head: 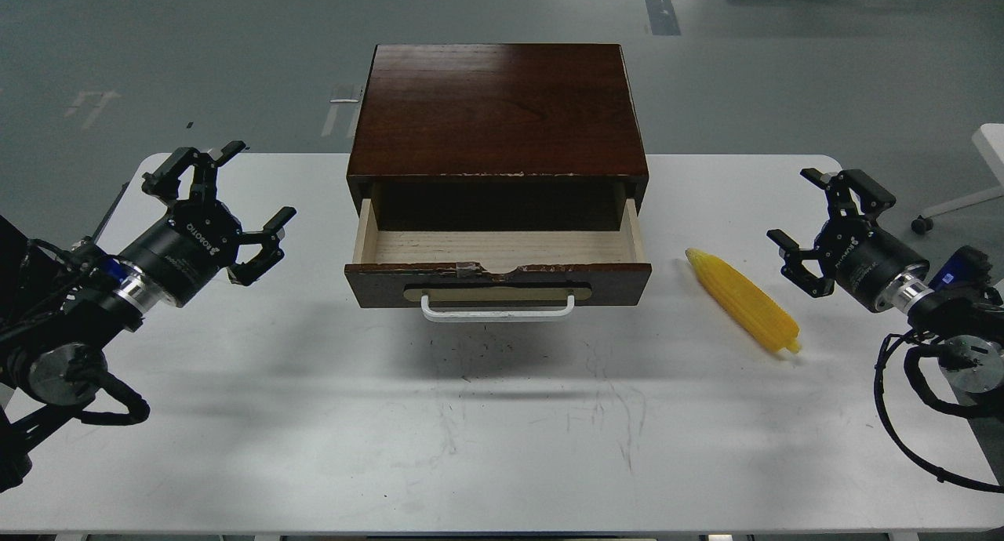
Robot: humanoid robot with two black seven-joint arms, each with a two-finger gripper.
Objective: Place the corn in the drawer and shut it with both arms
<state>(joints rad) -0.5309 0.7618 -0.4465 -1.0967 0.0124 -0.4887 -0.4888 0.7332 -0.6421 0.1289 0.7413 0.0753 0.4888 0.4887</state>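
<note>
The corn (743, 299) lies on the white counter (502, 447), just right of the drawer (497, 282), which stands pulled open. Well apart on either side, the left gripper (227, 204) and right gripper (823, 227) hover, fingers spread, holding nothing.

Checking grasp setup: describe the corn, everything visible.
The corn is a long, tapered yellow cob, plastic-looking, with ridged kernel rows. It lies flat on the white table, right of the open drawer and apart from it, set diagonally: one end points up-left toward the drawer, the other down-right. Nothing but the table touches it. The open right hand hovers to its right, not touching.
</note>
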